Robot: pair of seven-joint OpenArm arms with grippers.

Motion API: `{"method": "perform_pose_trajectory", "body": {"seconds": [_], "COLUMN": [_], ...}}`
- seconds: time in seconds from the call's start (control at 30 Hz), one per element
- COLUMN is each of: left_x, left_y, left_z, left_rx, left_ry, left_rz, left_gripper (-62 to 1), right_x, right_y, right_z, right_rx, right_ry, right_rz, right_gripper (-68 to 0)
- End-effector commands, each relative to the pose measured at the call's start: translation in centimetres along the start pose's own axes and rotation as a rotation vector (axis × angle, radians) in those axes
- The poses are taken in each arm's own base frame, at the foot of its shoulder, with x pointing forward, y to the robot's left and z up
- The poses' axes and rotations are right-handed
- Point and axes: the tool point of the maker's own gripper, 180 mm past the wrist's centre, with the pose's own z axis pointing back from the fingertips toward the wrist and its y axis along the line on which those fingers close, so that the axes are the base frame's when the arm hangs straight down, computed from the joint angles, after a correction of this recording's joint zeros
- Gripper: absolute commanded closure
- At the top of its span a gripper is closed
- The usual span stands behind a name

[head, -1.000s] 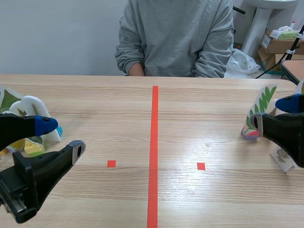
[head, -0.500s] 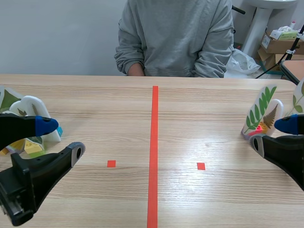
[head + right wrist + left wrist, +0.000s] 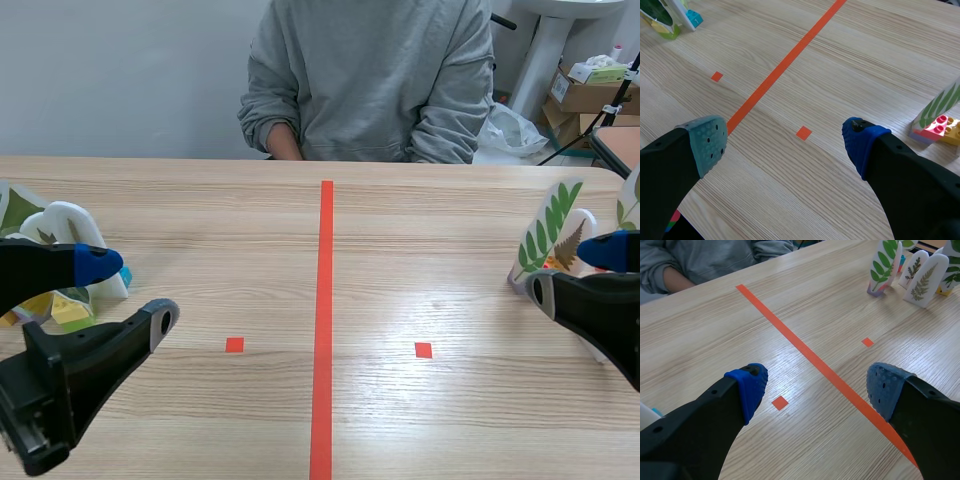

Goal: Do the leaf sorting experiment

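Observation:
White arched leaf cards stand at both table ends. On the right, a card with a green compound leaf (image 3: 548, 232) and a brown fern card (image 3: 572, 245) stand on coloured bricks (image 3: 941, 128). The left wrist view shows the same group (image 3: 883, 262) far ahead, beside another fern card (image 3: 927, 280). On the left stands a second group of cards (image 3: 62, 228), which the right wrist view shows far off (image 3: 662, 12). My left gripper (image 3: 128, 290) is open and empty beside the left group. Just in front of the right cards, my right gripper (image 3: 572, 270) is open and empty too.
An orange-red tape line (image 3: 324, 320) runs down the table's middle, with a small square mark (image 3: 234, 344) on one side and another (image 3: 423, 349) on the other. A person in a grey sweatshirt (image 3: 370, 80) sits across the table. Boxes (image 3: 590, 85) stand beyond the right corner.
My right gripper has moved only slightly, staying just in front of the right cards. The left arm has kept still.

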Motion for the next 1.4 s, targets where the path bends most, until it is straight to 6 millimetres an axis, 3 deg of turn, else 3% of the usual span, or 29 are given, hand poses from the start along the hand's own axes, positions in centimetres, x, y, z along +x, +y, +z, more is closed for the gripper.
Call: {"method": "perform_pose_trajectory", "body": {"seconds": [0.0,1.37], "left_x": [0.82,1.09], "left_y": [-0.23,-0.23], "left_z": [0.02,0.03], "left_rx": [-0.005,-0.005], "left_ry": [-0.032,-0.047], "left_rz": [0.007,0.007], "left_gripper": [-43.7,-43.7], "right_x": [1.13,1.65], "right_y": [0.05,0.05], "right_z": [0.08,0.10], "right_rx": [0.012,0.012], "right_ry": [-0.029,-0.058], "right_rz": [0.024,0.024], "right_gripper": [-47.0,-47.0]}}
